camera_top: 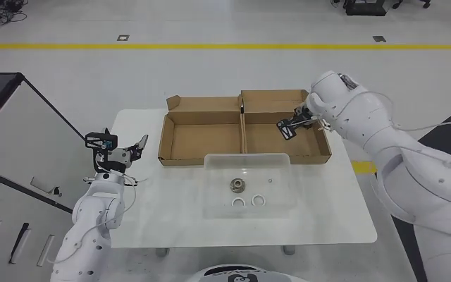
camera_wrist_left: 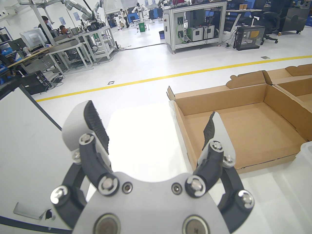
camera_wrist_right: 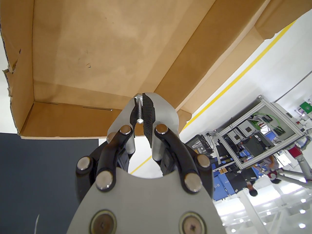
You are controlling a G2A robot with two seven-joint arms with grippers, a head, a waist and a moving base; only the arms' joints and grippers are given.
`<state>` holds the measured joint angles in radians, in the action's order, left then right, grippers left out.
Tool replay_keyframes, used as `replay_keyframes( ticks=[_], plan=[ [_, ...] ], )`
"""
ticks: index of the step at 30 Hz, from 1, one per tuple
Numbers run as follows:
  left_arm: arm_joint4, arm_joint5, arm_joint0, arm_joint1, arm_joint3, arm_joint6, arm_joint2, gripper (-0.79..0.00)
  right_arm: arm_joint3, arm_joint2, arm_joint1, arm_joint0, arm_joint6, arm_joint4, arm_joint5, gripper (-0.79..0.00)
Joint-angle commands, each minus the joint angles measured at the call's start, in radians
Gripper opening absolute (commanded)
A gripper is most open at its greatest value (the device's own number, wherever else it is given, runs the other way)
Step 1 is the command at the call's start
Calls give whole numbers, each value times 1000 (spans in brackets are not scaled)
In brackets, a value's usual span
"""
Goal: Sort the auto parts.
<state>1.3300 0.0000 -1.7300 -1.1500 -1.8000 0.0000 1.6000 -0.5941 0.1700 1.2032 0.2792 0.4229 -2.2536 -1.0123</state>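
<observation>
My right gripper (camera_wrist_right: pixel 140 103) is shut on a small threaded bolt (camera_wrist_right: pixel 139 109) and hangs over the right cardboard box (camera_top: pixel 320 144); from above the gripper (camera_top: pixel 287 127) sits above that box's floor. My left gripper (camera_wrist_left: pixel 156 125) is open with nothing between its fingers, held above the table's left side (camera_top: pixel 137 146), short of the left cardboard box (camera_top: pixel 201 140). A clear plastic tray (camera_top: pixel 211 163) in front of the boxes holds a metal bearing-like part (camera_top: pixel 237 185), two white rings (camera_top: pixel 248 201) and a small white piece (camera_top: pixel 270 178).
The two cardboard boxes stand side by side at the table's back, their flaps up. A grey-white panel (camera_top: pixel 32 144) stands off the table's left edge. Bare white tabletop (camera_top: pixel 331 204) lies to the tray's right and left.
</observation>
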Motion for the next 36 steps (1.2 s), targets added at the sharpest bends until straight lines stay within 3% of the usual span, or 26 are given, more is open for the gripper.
replay_keyframes(
  ticks=[1,15,36],
  plan=[
    [0,0,0,0,0,0,0,0,22,0,8,5,-3,4,0,-785],
    [0,0,0,0,0,0,0,0,143,0,55,62,-20,43,13,-785],
    [0,0,0,0,0,0,0,0,248,10,91,78,2,86,66,-785]
  ],
)
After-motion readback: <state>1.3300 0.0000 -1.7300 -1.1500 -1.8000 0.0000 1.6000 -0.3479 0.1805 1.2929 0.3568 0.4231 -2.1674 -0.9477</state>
